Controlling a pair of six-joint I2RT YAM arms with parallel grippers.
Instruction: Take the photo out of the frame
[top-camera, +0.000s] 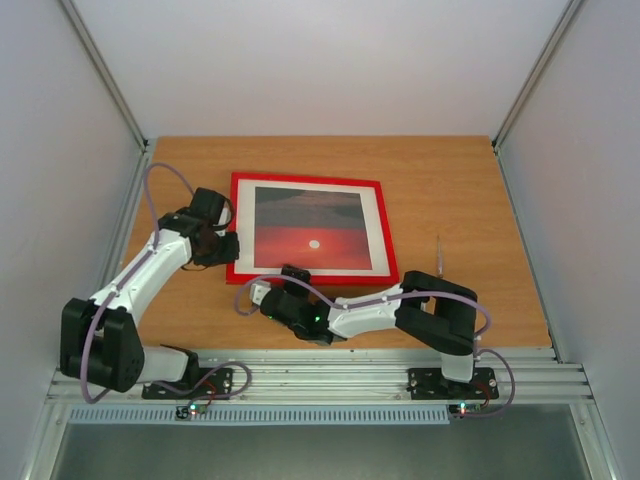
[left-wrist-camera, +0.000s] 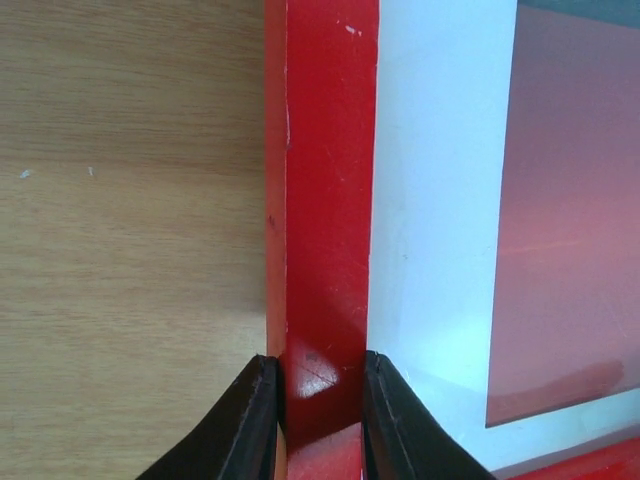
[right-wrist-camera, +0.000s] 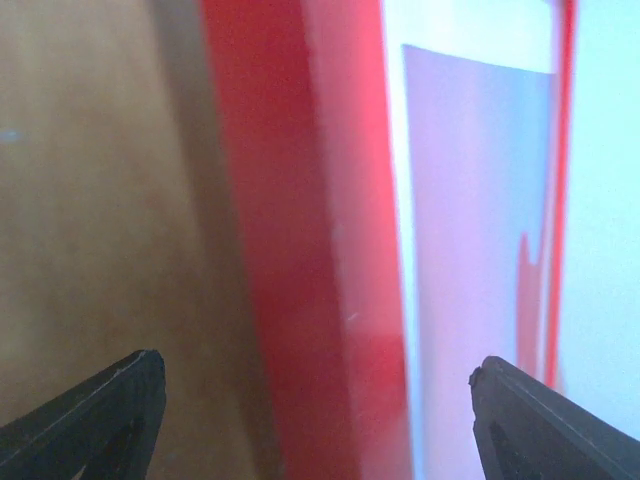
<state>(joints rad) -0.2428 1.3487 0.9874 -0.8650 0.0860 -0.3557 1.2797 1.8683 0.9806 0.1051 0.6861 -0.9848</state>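
Near: right gripper is spread wide and holds nothing. A blurred bar of the thin bright red rectangular frame runs ahead between its fingers. The left gripper is clenched across the frame's side bar, with black fingers pressed to both edges. The frame is tilted, its left side held up off the brown wooden table. Past both tools, inside the frame, is the white mat border. Within that sits the flat sunset photo: red-orange sky, small white sun, dark grey band on the far side.
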